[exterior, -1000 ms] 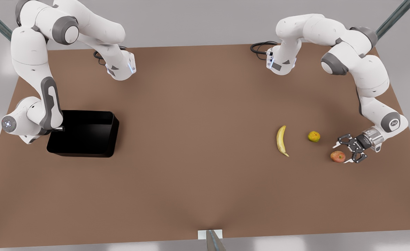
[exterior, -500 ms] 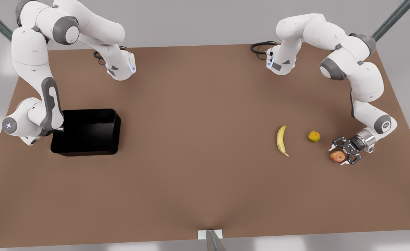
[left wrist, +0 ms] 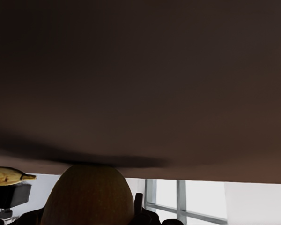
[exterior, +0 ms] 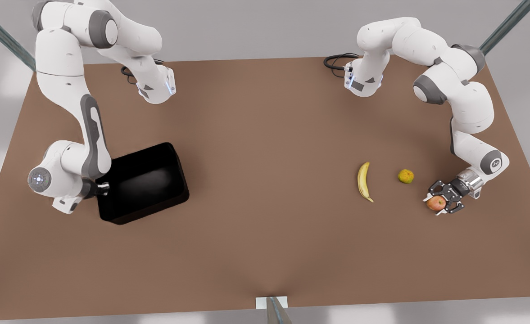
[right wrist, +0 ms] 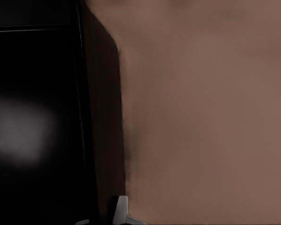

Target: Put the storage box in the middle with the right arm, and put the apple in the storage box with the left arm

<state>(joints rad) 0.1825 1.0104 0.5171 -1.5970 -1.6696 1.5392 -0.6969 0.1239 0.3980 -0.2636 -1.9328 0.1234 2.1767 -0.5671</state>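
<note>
Brown table (exterior: 265,180); apple (exterior: 436,203) perhaps gripped.

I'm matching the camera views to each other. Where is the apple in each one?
Front view: apple at the front view's right, between the left gripper's jaws.
Left wrist view: apple close up, a dark rounded mass.
Right wrist view: box and table, no apple.
Shared landmark: banana.

I am finding no readable text, label or number anywhere. A small round mark is showing on one arm's (exterior: 496,164) joint, but I am not making it out.
</note>
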